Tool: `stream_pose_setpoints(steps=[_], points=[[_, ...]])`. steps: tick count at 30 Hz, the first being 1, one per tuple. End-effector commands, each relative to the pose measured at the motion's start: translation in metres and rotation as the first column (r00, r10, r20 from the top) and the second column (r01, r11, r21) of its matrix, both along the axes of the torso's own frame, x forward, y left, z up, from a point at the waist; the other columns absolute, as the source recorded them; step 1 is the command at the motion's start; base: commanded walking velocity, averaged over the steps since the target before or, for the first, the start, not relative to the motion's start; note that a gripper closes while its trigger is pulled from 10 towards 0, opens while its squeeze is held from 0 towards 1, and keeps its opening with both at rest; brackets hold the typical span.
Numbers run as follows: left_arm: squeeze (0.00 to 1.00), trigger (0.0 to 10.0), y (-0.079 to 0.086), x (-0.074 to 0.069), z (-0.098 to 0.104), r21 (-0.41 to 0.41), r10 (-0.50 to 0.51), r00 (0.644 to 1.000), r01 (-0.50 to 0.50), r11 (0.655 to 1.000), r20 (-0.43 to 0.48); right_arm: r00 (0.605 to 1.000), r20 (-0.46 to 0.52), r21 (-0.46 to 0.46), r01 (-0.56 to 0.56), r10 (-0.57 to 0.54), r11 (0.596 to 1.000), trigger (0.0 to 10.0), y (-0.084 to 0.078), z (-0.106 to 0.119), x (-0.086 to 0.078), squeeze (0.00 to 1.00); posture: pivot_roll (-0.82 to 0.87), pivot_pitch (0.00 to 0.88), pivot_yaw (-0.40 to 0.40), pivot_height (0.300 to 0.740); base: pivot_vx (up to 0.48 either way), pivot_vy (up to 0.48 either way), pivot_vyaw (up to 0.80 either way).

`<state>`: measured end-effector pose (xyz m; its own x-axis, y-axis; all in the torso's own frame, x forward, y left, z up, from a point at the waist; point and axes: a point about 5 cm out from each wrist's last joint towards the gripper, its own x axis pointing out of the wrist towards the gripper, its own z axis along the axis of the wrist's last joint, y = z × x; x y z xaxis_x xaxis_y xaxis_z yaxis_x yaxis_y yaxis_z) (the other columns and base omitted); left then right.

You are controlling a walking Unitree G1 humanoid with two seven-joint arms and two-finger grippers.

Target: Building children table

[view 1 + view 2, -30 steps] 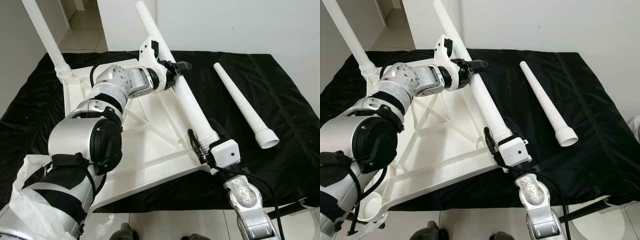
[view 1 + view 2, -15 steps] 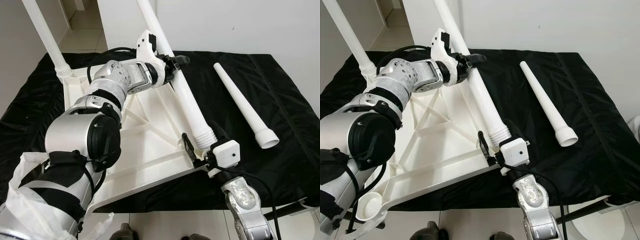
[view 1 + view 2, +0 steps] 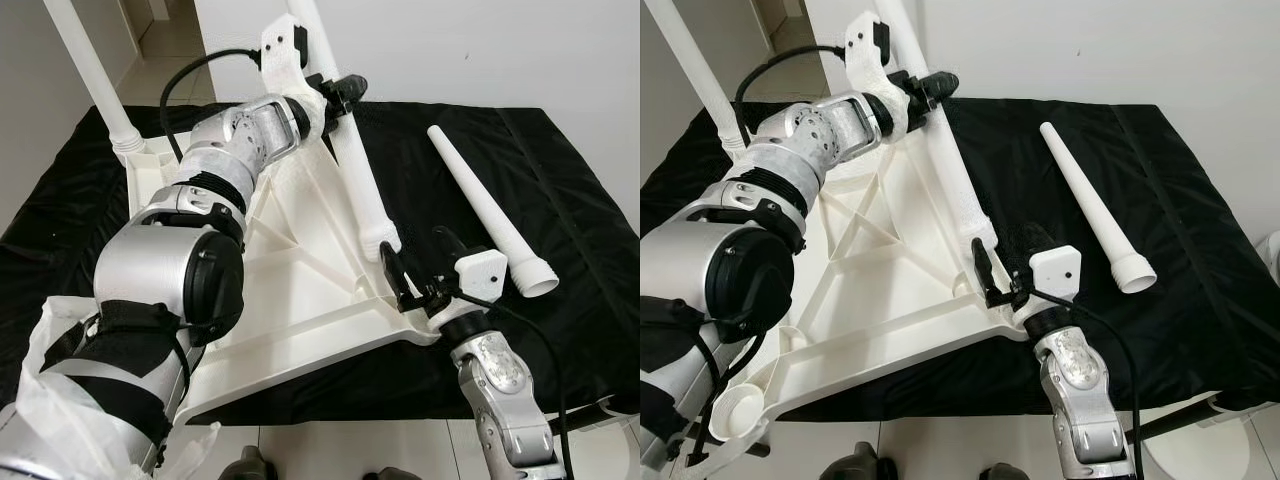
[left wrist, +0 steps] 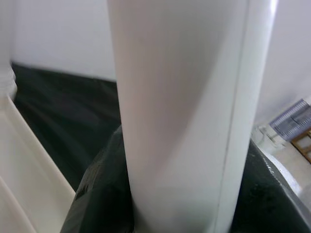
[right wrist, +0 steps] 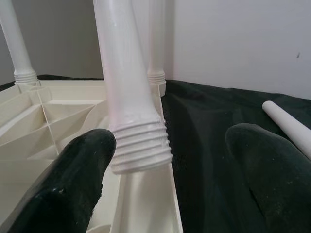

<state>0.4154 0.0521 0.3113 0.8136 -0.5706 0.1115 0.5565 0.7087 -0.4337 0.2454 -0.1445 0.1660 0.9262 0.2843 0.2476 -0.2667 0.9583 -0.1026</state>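
We hold a third leg (image 3: 352,160) clenched in our left gripper (image 3: 335,95) above the tabletop's (image 3: 300,270) near-right corner; right gripper (image 3: 422,265) released. Two legs stand; one leg (image 3: 487,210) lies right.

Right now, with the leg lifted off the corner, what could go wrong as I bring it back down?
The left gripper alone holds the long white plastic leg, high on its shaft, so its threaded end may swing and miss the corner socket of the upturned white tabletop. The open right gripper flanks that end and could be struck. Entering tilted, the threads might cross or jam.
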Motion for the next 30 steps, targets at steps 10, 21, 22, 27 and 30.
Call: stream_pose_setpoints(steps=[10, 21, 22, 27, 30], points=[[0.00, 10.0, -0.008, -0.008, 0.021, 0.100, 0.075, 0.963, -0.104, 0.990, 0.260, 0.998, -0.025, -0.020, 0.049, -0.050, 0.999, 10.0, 0.001, 0.020, 0.020, 0.00, -0.06, 0.004, 0.042, 0.740, 0.000, 0.000, 0.00], [0.00, 10.0, -0.030, -0.020, 0.012, 0.132, 0.047, 0.950, -0.091, 0.987, 0.307, 0.998, -0.012, -0.045, 0.065, -0.066, 0.997, 10.0, 0.010, 0.031, 0.039, 0.00, -0.04, 0.000, 0.035, 0.740, 0.000, 0.000, 0.00], [0.00, 10.0, -0.030, -0.020, 0.012, 0.132, 0.047, 0.950, -0.091, 0.987, 0.307, 0.998, -0.012, -0.045, 0.065, -0.066, 0.997, 10.0, 0.010, 0.031, 0.039, 0.00, -0.04, 0.000, 0.035, 0.740, 0.000, 0.000, 0.00], [0.00, 10.0, -0.049, -0.036, 0.011, 0.135, 0.009, 0.941, -0.058, 0.989, 0.338, 0.995, -0.045, -0.057, 0.083, -0.085, 0.995, 10.0, 0.011, 0.031, 0.052, 0.00, -0.03, 0.000, 0.025, 0.740, 0.000, 0.000, 0.00], [0.00, 10.0, -0.058, -0.044, 0.012, 0.133, -0.017, 0.934, -0.033, 0.991, 0.358, 0.994, -0.059, -0.066, 0.085, -0.089, 0.994, 10.0, 0.012, 0.031, 0.057, 0.00, -0.03, 0.000, 0.021, 0.740, 0.000, 0.000, 0.00]])
